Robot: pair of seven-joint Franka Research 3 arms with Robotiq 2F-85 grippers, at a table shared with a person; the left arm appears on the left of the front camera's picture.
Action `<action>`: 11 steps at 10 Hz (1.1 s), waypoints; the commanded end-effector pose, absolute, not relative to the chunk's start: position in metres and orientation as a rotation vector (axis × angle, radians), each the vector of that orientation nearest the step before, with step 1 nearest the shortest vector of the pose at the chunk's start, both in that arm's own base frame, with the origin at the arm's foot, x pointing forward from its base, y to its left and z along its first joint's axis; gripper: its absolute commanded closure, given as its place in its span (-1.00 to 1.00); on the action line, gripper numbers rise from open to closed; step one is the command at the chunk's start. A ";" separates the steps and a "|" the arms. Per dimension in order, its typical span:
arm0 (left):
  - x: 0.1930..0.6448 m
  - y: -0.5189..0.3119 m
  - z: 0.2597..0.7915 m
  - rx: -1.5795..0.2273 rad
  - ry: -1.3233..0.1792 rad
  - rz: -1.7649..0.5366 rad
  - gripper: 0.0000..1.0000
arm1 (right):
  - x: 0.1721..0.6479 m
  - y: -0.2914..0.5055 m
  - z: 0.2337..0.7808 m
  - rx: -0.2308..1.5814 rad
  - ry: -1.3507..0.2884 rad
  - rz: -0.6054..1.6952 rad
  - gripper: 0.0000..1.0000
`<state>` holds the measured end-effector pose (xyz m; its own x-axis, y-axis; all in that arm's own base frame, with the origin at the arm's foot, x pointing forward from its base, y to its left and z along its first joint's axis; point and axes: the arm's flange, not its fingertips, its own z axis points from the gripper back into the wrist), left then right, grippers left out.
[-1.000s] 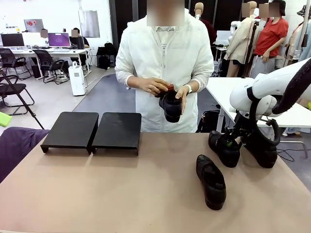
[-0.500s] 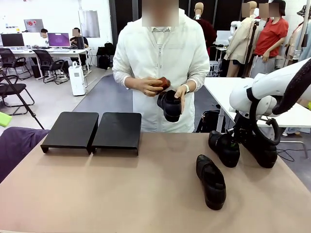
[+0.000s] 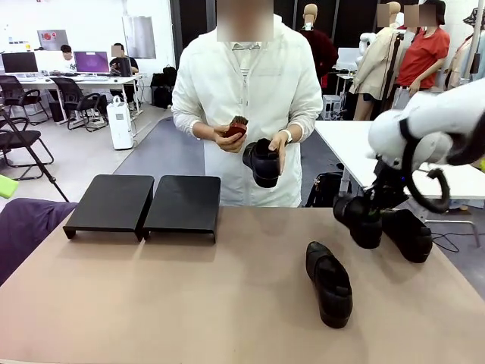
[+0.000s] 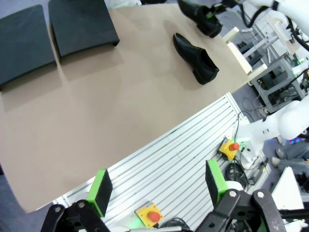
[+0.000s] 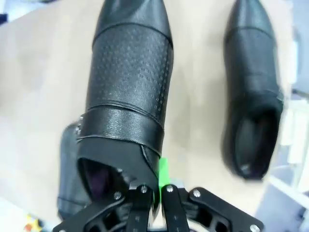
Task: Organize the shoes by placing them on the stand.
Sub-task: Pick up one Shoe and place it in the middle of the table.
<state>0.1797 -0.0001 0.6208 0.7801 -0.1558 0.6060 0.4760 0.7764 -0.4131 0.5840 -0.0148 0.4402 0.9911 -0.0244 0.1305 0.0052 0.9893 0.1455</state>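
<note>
**Front view:** The right gripper (image 3: pixel 370 206) was clamped on the rear rim of a black loafer (image 3: pixel 361 226) near the table's right edge. A second loafer (image 3: pixel 409 235) sat just beside it on the tan tabletop (image 3: pixel 189 296), and a third loafer (image 3: pixel 329 283) lay nearer the middle. Across the table, a person held a fourth loafer (image 3: pixel 265 163) in one hand and a small brown brush (image 3: pixel 236 126) in the other. The stand (image 3: pixel 184 202), two low black platforms side by side, stood at the far left, well apart from every shoe.

**Left wrist view:** The left gripper (image 4: pixel 158 183) hung over the table's near edge, jaws spread wide and gripping nothing. The stand (image 4: pixel 79 24) and the third loafer (image 4: pixel 195 58) lay beyond it.

**Right wrist view:** The right gripper (image 5: pixel 153 195) pinched the black loafer (image 5: pixel 128 82) at its collar, with the second loafer (image 5: pixel 253 92) alongside.
</note>
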 end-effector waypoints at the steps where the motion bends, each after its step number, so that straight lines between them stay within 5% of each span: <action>1: 0.180 0.001 0.622 -0.606 -0.585 -0.384 -1.00 | 0.476 -0.027 0.531 0.101 -0.202 -0.083 1.00; 4: 0.180 0.001 0.622 -0.606 -0.585 -0.384 -1.00 | 0.371 -0.043 0.563 0.109 -0.262 -0.082 1.00; 6: 0.180 0.001 0.622 -0.606 -0.585 -0.384 -1.00 | 0.395 -0.062 0.555 0.089 -0.330 -0.170 1.00; 9: 0.180 0.001 0.622 -0.606 -0.585 -0.384 -1.00 | 0.362 -0.056 0.565 0.124 -0.275 -0.112 1.00; 11: 0.180 0.001 0.622 -0.606 -0.585 -0.384 -1.00 | 0.381 0.030 0.551 0.144 -0.328 0.176 1.00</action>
<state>0.1797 0.0001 0.6209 0.7802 -0.1565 0.6057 0.4762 0.7764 -0.4128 0.3722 -0.0074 0.5537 0.9626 0.0282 0.2695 -0.0577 0.9931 0.1023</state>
